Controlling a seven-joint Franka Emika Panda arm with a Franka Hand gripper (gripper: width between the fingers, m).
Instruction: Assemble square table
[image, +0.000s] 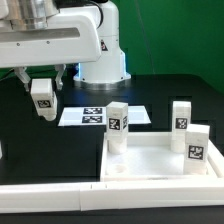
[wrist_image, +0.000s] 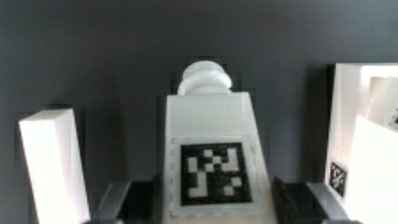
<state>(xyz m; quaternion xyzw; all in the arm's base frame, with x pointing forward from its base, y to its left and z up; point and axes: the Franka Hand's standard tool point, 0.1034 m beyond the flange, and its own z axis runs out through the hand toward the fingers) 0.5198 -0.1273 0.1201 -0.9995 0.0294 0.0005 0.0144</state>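
We see the gripper closed on one leg — lifted above the table, near its far edge by the marker board. Square plate w/ three legs upright, one at. Wrist view: held leg's rounded peg, tag face — white, blocky.

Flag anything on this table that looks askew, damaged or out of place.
Nothing stands out. Three legs stand upright around the square plate, and the end effector holds the fourth leg above the table. No damage shows.
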